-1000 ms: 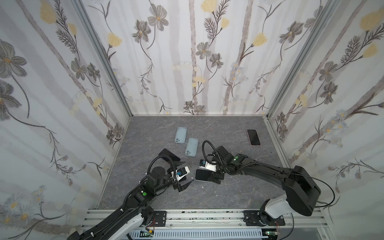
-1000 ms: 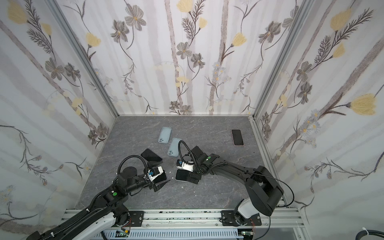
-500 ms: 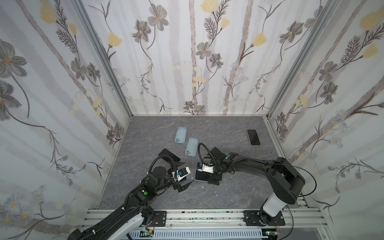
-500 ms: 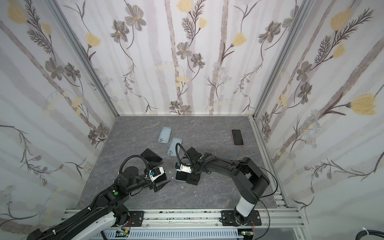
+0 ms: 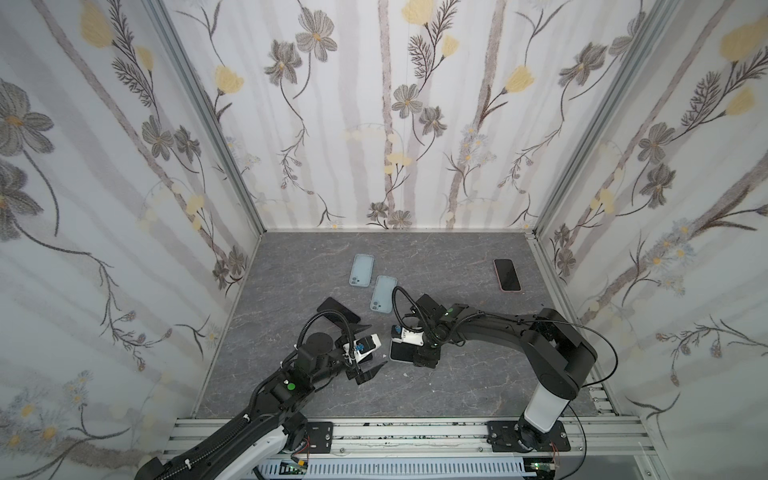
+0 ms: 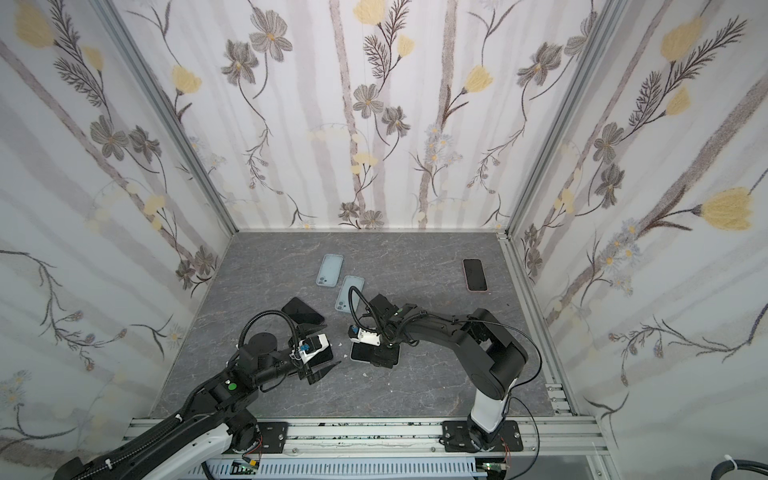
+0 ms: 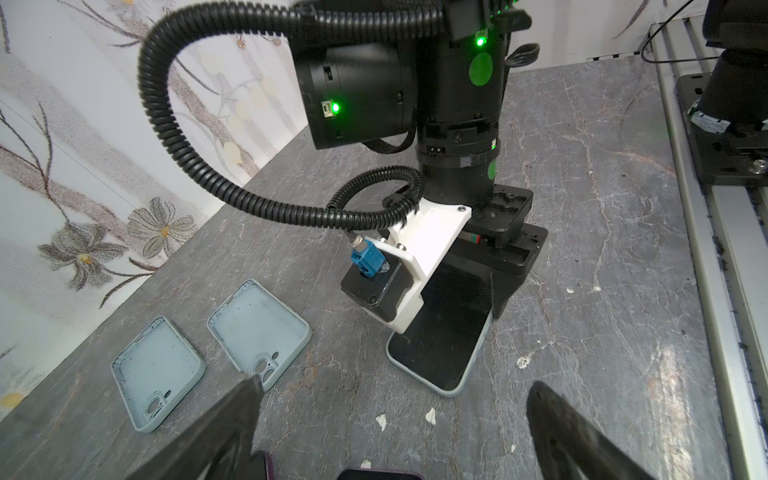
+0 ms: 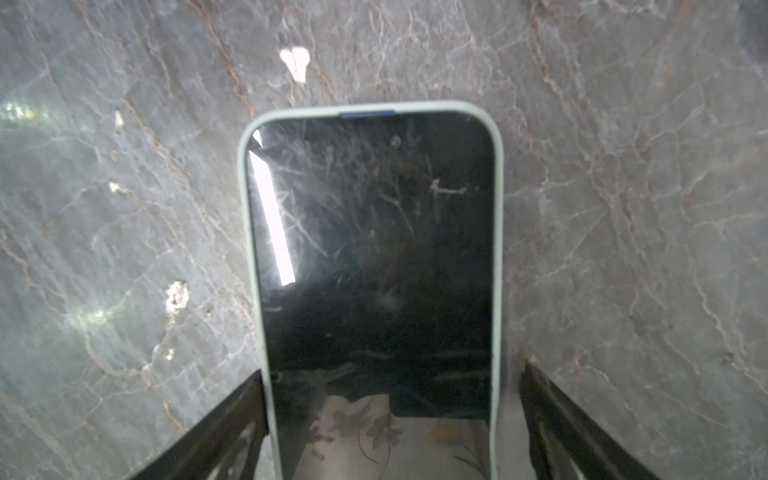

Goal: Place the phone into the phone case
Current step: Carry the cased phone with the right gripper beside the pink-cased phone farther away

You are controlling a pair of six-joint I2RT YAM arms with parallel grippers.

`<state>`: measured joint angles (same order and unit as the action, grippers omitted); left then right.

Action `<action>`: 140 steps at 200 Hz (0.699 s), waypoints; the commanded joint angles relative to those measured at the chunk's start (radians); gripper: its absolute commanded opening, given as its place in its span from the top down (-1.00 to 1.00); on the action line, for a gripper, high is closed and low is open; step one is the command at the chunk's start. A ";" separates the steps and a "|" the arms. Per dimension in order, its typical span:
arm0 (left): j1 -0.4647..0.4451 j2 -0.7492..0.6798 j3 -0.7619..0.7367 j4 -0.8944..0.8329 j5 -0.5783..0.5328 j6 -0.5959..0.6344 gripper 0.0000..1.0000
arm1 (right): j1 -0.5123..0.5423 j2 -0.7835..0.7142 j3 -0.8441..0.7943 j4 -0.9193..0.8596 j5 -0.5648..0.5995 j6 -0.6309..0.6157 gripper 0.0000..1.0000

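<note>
right gripper (image 8: pixel 392 370): jaws spread, straddling the phone (image 8: pixel 374 257), one side touching the rim, the other just clear | phone: screen up, sitting in the pale phone case (image 8: pixel 246 232), flat on the table (image 5: pixel 457 386), front half, mid-width | left gripper (image 7: pixel 395 381): wide open, hovering just beside it

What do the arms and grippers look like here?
The left arm and right arm are black with white base links and green stickers. A black corrugated cable loops to a white camera mount with a blue connector. The left gripper and right gripper have black tapered fingers.
</note>
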<state>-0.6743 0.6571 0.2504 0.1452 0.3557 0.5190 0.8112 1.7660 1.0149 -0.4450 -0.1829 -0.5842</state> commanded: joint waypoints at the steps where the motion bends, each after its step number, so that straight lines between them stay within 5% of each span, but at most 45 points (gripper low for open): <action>1: 0.001 0.001 -0.004 0.012 0.006 0.016 -1.00 | 0.002 0.020 0.012 -0.033 -0.004 0.006 -0.73; 140: 0.002 0.016 -0.007 0.013 -0.009 0.022 -1.00 | -0.004 -0.025 -0.024 -0.046 0.101 0.050 -0.24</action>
<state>-0.6731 0.6704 0.2447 0.1452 0.3408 0.5232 0.8112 1.7481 0.9997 -0.4408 -0.1463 -0.5499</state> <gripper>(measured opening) 0.998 0.719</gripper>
